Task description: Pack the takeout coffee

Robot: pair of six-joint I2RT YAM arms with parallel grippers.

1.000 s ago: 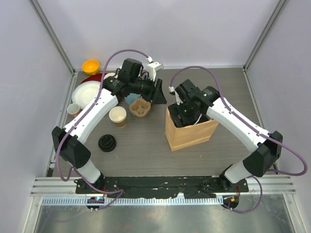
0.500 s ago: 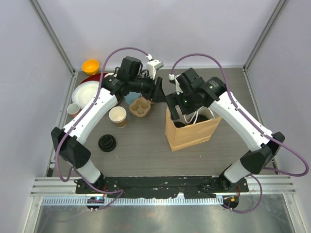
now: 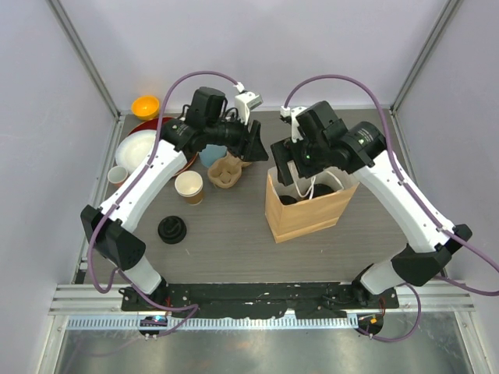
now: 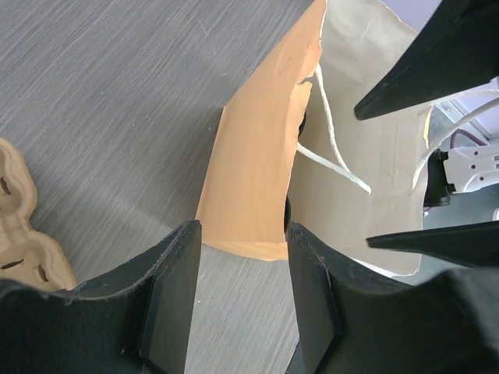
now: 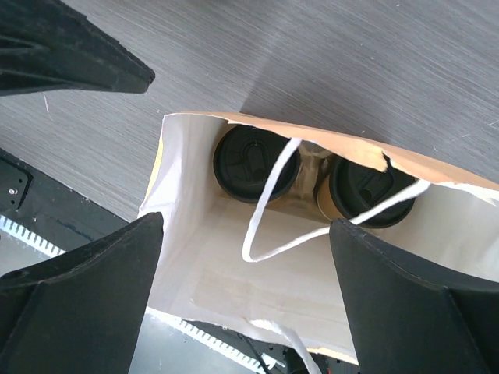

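Two takeout coffees, brown kraft cups with black sip lids [image 5: 249,164] [image 5: 374,191], stand side by side at the bottom of the open brown paper bag [image 3: 306,212], seen in the right wrist view through the bag's mouth [image 5: 187,202]. My right gripper [image 3: 296,178] hangs open and empty just above the bag mouth [image 5: 245,273]. My left gripper [image 3: 256,148] is open and empty over the table beside the bag's far left corner [image 4: 242,304], with the bag's edge [image 4: 257,179] just ahead of its fingers. One kraft cup [image 3: 189,187] stands open, without a lid, left of the bag.
A cardboard cup carrier [image 3: 224,172] and a light blue cup [image 3: 210,158] sit under the left arm. A stack of black lids [image 3: 171,230] lies at front left. Plates [image 3: 139,149], an orange bowl [image 3: 146,105] and a small cup [image 3: 118,175] crowd the far left.
My right gripper has risen out of the bag, open, leaving the lidded cups inside. The left gripper has risen slightly.
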